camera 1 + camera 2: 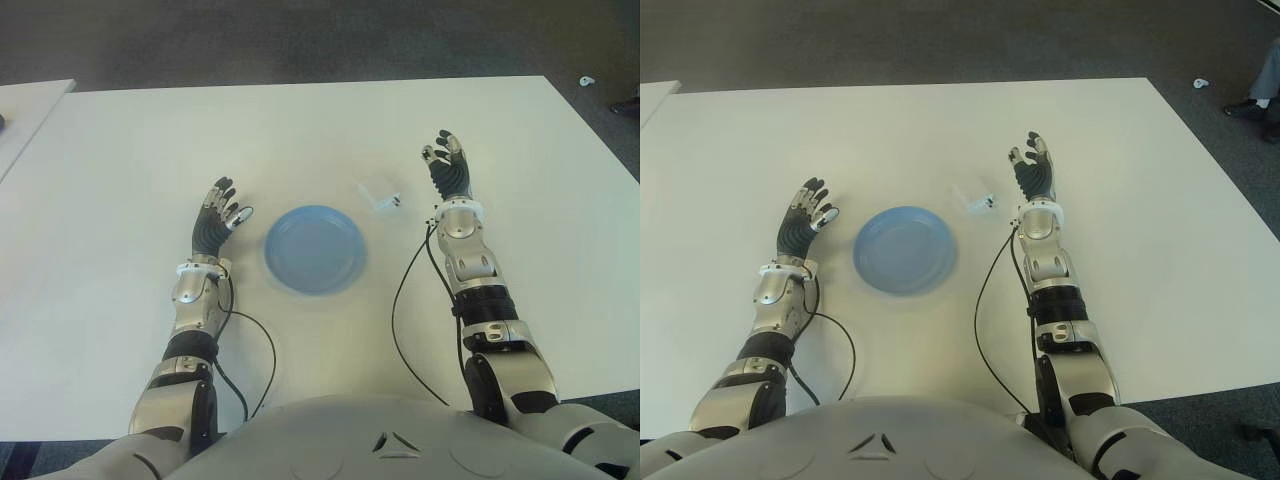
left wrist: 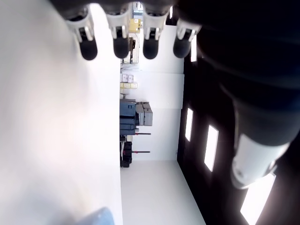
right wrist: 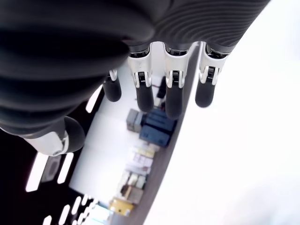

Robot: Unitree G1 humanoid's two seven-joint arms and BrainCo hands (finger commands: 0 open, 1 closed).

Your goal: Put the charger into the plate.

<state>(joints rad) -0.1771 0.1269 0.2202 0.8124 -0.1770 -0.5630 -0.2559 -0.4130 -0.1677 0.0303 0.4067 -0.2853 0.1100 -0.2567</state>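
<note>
Standing by the white table (image 1: 120, 160), I'd say the job has not really begun. The small white charger (image 1: 381, 195) lies on the tabletop, just beside the blue plate (image 1: 315, 249) on its far right, apart from the rim, and the plate holds nothing. The right hand (image 1: 449, 170) is near the charger on its right side, fingers (image 3: 170, 89) stretched out straight and holding nothing. The left hand (image 1: 217, 219) shows just left of the plate, fingers likewise spread and empty. Everything is left to do: reach, grasp the charger, carry it over the rim, let go.
</note>
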